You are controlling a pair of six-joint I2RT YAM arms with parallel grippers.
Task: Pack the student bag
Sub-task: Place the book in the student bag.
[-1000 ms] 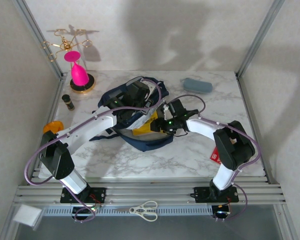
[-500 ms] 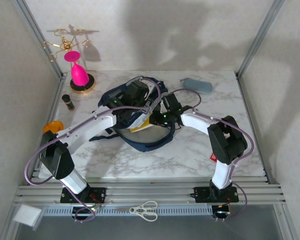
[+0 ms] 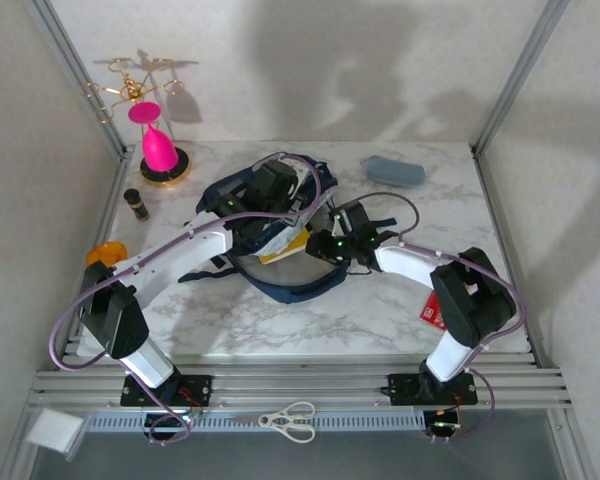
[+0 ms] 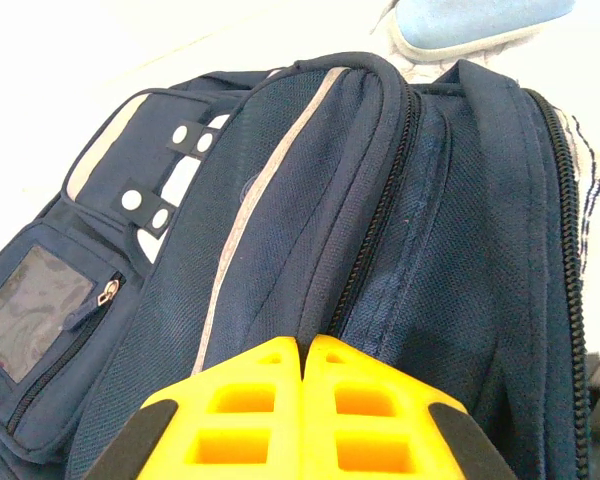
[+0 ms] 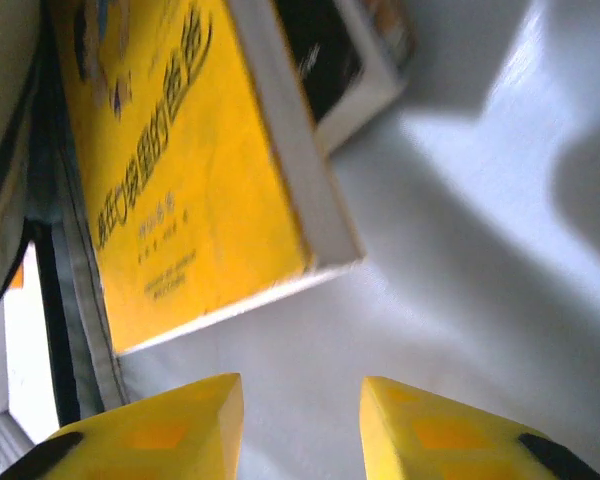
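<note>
Tabletop (image 3: 380, 300): marble, with the arms bolted at the near edge.

Student bag (image 3: 290, 288): navy, lying flat mid-tabletop between the two arms. Its main compartment gapes toward the right arm. In the left wrist view the front pocket and zip lines sit directly ahead.

Left gripper (image 4: 303, 345): fingers pressed together at the bag's zip edge, on the far left side of the opening. Whether a fold of fabric is pinched between them, I cannot tell. Judged role: keeping the mouth open.

Right gripper (image 5: 300, 390): inside the bag's mouth, fingers spread partway with nothing between them, over pale lining.

Yellow book (image 5: 170, 170): lies just ahead of the right fingers and is not touched by them. It rests against the bag's side wall. A second book with a dark cover (image 5: 340, 50) lies beyond it.

Pencil case (image 3: 394, 171): blue-grey, on the far right of the tabletop, well apart from the bag. Probably the next thing to pack.

Step in hand, as judged: the yellow book still sticks out into the mouth and the right arm needs to push it deeper.
- Close the right gripper and move it further in against the book to push it deeper.
- Keep the left gripper steady so the opening doesn't collapse.
- Watch the cables near the zip teeth.
</note>
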